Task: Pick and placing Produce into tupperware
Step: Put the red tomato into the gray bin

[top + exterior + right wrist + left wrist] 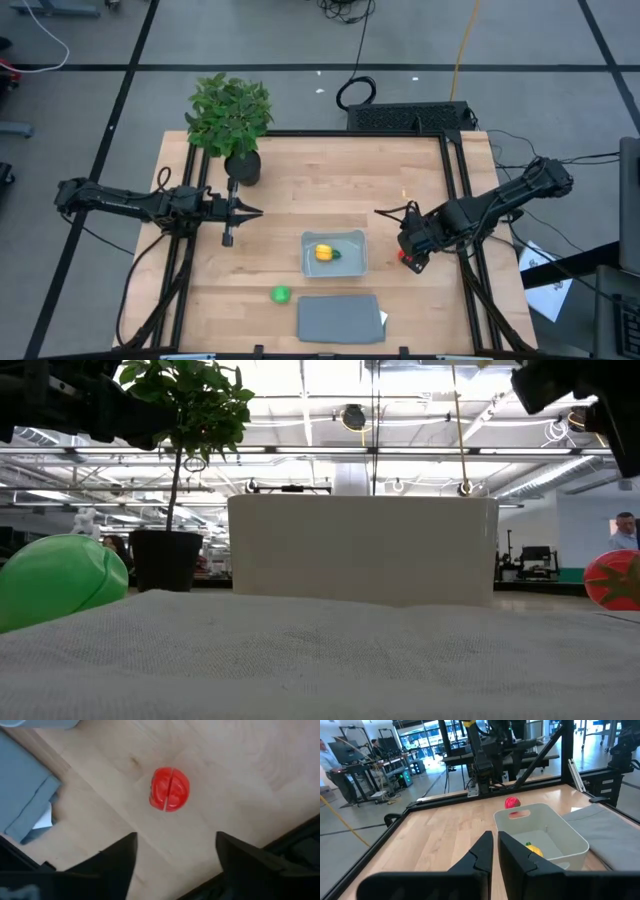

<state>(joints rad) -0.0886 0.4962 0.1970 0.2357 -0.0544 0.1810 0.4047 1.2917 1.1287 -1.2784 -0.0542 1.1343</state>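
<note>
Right claw (172, 850) open over red produce (170, 789); high view hides part of it.

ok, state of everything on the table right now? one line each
Tray: open, holds the yellow piece.
Yellow piece: inside the tray.
Red piece: on the table, loose, below the right gripper.
Green piece: on the table, outside the tray.
Grey cloth: flat on the table beside the tray.
Right gripper: open, above the red piece.
Left gripper: shut, empty, away from the tray.
</note>
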